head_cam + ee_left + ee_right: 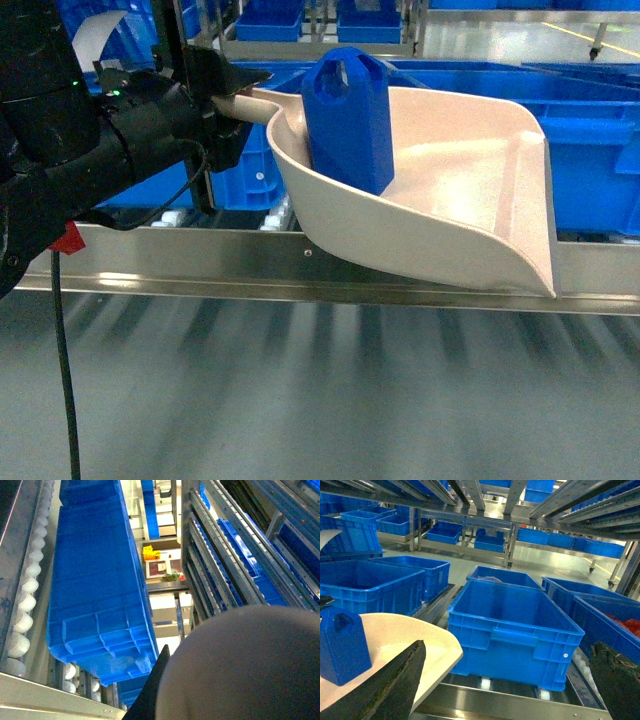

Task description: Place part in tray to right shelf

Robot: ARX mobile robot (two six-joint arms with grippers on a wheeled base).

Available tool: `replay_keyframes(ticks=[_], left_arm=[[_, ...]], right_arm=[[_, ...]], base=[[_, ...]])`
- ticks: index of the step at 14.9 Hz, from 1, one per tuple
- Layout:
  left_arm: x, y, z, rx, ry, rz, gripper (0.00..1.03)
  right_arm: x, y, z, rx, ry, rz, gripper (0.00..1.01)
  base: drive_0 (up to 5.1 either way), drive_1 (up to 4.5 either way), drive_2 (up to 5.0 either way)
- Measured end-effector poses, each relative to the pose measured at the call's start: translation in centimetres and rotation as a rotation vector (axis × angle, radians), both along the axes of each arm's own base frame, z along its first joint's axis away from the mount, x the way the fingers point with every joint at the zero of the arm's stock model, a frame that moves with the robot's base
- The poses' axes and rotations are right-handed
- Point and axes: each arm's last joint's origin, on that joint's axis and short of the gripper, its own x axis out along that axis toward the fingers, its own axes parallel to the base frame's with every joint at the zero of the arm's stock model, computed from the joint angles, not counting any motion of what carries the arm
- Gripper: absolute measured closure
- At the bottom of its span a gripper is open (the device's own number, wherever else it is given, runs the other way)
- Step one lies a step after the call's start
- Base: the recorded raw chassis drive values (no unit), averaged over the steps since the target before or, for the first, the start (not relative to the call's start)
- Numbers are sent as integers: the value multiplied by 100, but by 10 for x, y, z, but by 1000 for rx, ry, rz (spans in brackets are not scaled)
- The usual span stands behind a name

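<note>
Steel right shelf (300, 268) carrying blue crates (512, 630). Left gripper (228, 100) is clamping the tray (450, 200) handle, the part (348, 115) standing upright inside. Right gripper (512, 690) is hanging wide open, empty.

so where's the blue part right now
The part stands upright inside the tray, toward its handle end, centre of the head view, over the right shelf's front rail.

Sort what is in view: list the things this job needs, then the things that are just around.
Job things:
part, standing in the tray
tray, held by its handle
left gripper, on the tray handle
right shelf, steel front rail
right gripper, open, holding nothing

Just around:
blue crate on the rollers
red items in a far-right crate
</note>
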Motion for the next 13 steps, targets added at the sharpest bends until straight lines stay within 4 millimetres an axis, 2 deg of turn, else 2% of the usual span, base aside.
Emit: replay_keyframes(ticks=[13], left_arm=[[0,0,0,0,1,0,91]], right_arm=[[0,0,0,0,0,0,3]], base=[[0,0,0]])
